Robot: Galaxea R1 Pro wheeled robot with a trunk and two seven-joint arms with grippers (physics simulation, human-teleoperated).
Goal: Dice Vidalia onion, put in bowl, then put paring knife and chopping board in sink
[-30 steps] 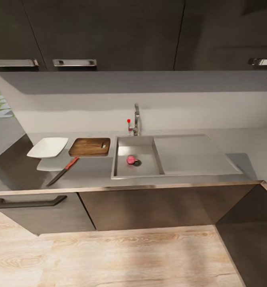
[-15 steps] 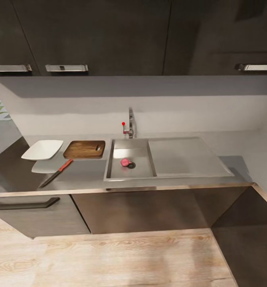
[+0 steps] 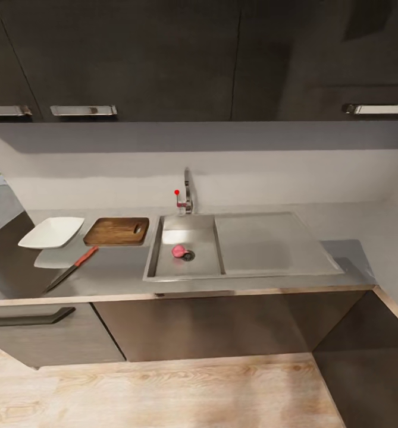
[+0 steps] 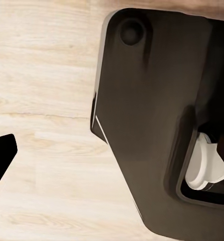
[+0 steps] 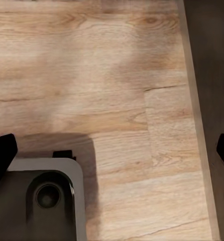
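Straight ahead in the head view, the countertop (image 3: 121,270) runs grey and glossy over dark cabinets, no arm or gripper in this shot. Sink (image 3: 163,270) is set into the counter, basin toward the left, flat drainboard (image 3: 270,244) to its right, chrome faucet (image 3: 187,191) with a red knob behind it. Vidalia onion (image 3: 179,251) lies in the basin, touching or just beside the round drain (image 3: 188,256). Chopping board (image 3: 116,231) lies flat on the counter just left of the sink, hole end toward the sink. Bowl (image 3: 51,232) sits left of the board, close but apart from it. Paring knife (image 3: 70,268) lies on the counter in front of bowl and board, handle pointing back toward the board, blade toward the counter edge. Wood floor (image 3: 163,392) below, upper cabinets (image 3: 133,59) above.

Left wrist view: left gripper (image 4: 112,160) aims down at the floor; one dark fingertip (image 4: 1,158) shows at the frame edge, the other is hidden against the dark robot base (image 4: 152,125) across the gap. Jaws released and spread wide, nothing between them.

Right wrist view: right gripper (image 5: 112,150) also aims down at floor planks; dark fingertips (image 5: 2,150) sit at both frame edges, well apart, so jaws released and empty. Grey part of the robot base (image 5: 46,196) sits near one fingertip; a dark cabinet side (image 5: 212,75) runs past the other.
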